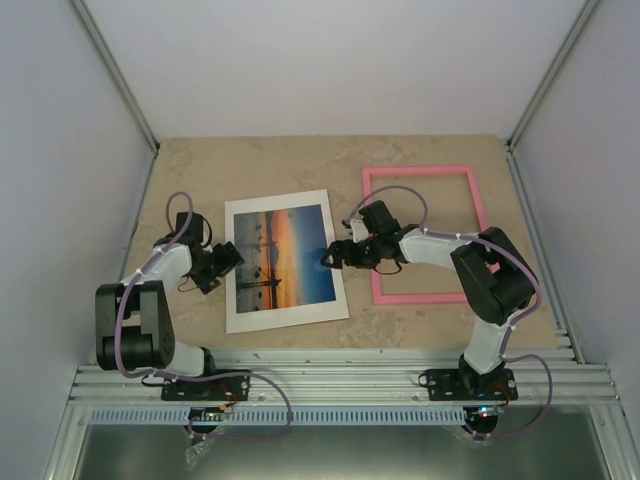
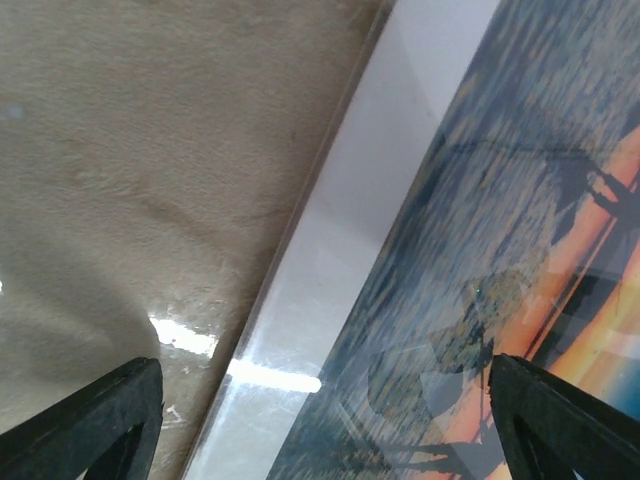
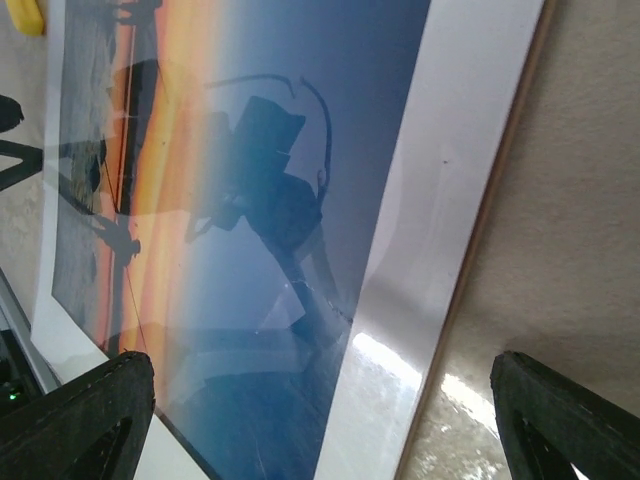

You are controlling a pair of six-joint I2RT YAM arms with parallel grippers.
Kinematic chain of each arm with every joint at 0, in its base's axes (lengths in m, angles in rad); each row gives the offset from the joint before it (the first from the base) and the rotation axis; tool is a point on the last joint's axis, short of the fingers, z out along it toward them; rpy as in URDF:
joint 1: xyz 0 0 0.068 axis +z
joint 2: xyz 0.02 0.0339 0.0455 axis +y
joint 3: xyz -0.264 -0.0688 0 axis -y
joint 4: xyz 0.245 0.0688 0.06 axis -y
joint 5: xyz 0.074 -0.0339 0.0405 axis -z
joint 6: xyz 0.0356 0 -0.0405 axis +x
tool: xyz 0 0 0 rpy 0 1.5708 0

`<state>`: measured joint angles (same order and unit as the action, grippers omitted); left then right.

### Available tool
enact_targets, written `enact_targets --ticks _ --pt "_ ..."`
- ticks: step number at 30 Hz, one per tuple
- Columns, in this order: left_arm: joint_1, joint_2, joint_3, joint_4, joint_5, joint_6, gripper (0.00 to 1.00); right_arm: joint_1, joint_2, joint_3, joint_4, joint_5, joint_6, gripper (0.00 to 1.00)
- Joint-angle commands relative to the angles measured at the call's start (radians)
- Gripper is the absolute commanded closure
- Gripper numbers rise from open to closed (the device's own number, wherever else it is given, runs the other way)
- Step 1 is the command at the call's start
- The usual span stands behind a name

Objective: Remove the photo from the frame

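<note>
Between the left arm (image 1: 135,325) and right arm (image 1: 490,280), the photo (image 1: 280,255) lies flat on the surface (image 1: 200,165), outside the pink frame (image 1: 420,172), which lies empty just beside it on the right. Its long axis appears to run near-to-far. The left jaws straddle its left border and the right jaws its right border. Both stand wide, holding nothing, and are equally near. Count: one photo, one frame, one white mat (image 1: 238,300).

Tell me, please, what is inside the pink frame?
Only bare table shows inside the pink frame; the right arm crosses above it, hiding a band of the opening.
</note>
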<state>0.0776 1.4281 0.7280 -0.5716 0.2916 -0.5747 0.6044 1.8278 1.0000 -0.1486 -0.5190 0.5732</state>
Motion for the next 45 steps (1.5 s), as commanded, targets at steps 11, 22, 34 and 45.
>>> enact_targets --ticks 11,22,34,45 --pt "0.004 -0.022 0.021 0.01 0.133 0.016 0.23 0.023 0.024 0.063 0.029 -0.076 0.025 0.08" --pt "0.004 -0.053 0.049 -0.017 0.118 0.016 0.25 0.027 0.015 0.074 0.048 -0.119 0.031 0.08" --pt "0.005 -0.054 0.059 -0.054 -0.009 0.041 0.18 0.059 0.035 0.113 -0.025 -0.038 0.007 0.07" --pt "0.005 -0.052 0.033 -0.05 -0.064 0.054 0.11 0.061 0.009 0.097 -0.157 0.15 -0.02 0.05"
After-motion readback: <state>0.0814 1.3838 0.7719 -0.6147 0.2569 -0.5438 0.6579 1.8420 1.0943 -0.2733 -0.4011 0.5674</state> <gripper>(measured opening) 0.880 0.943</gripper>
